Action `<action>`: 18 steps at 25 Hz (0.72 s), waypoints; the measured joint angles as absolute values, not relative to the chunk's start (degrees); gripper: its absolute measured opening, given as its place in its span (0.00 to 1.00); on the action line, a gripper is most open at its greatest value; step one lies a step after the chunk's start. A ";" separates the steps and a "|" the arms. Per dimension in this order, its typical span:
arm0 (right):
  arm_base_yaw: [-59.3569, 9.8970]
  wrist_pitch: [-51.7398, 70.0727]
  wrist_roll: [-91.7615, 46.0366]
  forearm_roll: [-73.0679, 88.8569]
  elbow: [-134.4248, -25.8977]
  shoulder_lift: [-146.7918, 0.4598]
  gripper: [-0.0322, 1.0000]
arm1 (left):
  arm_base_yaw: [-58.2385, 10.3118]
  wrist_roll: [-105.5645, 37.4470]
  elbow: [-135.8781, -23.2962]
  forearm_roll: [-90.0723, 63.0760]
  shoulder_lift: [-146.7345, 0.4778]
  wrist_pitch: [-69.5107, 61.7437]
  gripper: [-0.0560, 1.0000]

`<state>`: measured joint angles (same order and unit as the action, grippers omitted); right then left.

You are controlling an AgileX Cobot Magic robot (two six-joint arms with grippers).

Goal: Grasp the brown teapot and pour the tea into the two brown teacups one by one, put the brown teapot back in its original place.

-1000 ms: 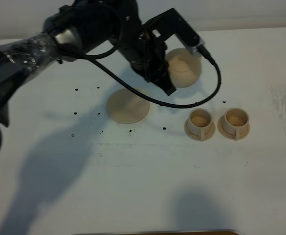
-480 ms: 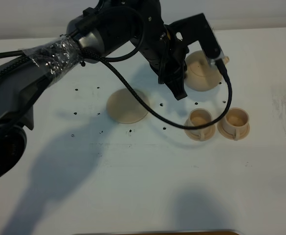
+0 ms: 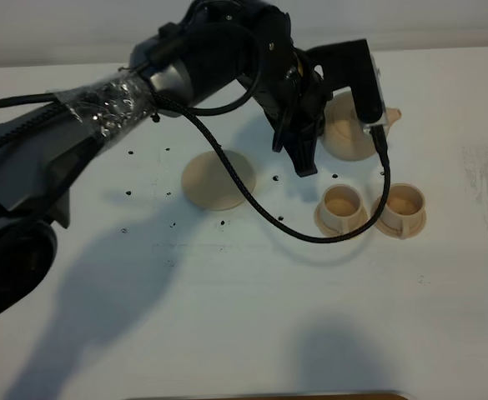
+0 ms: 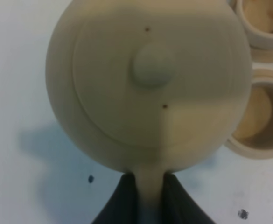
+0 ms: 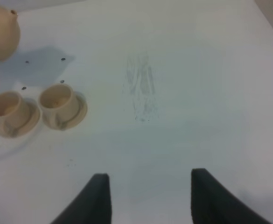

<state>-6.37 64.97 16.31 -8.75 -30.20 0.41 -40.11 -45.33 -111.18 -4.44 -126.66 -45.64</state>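
Fingers of the left gripper are pinched onto the loop handle of the brown teapot, one dark tip on each side, no gap showing. The pot hangs upright and clear of the white table — its shadow falls off to one side beneath it. In the high view it sits behind the two brown teacups, nearer the left one, with its spout turned toward the table's right side. From the left wrist, the pot's round edge overlaps the rims of both cups. Each cup stands on its own small saucer, and the two saucers are just beside each other. The large saucer lies bare left of the cups, well apart, with dark specks around it. A black cable droops from the left arm, looping in front of the left cup and rising between the two. Right of the cups runs a broad stretch of table, marked by a faint scuff. The right gripper hangs above the table — fingers spread wide, holding nothing.
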 joint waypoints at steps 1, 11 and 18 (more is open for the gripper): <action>-6.37 64.97 16.31 -8.75 -30.20 0.41 0.43 | -40.11 -45.40 -111.18 -4.36 -126.95 -45.64 0.13; -6.37 64.97 16.31 -8.75 -30.20 0.41 0.43 | -40.45 -51.04 -111.18 -3.25 -128.51 -44.56 0.13; -6.37 64.97 16.31 -8.75 -30.20 0.41 0.43 | -40.45 -57.69 -111.18 -3.19 -128.64 -43.52 0.13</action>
<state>-6.37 64.97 16.31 -8.75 -30.20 0.41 -40.45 -57.69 -111.18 -3.19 -128.64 -43.52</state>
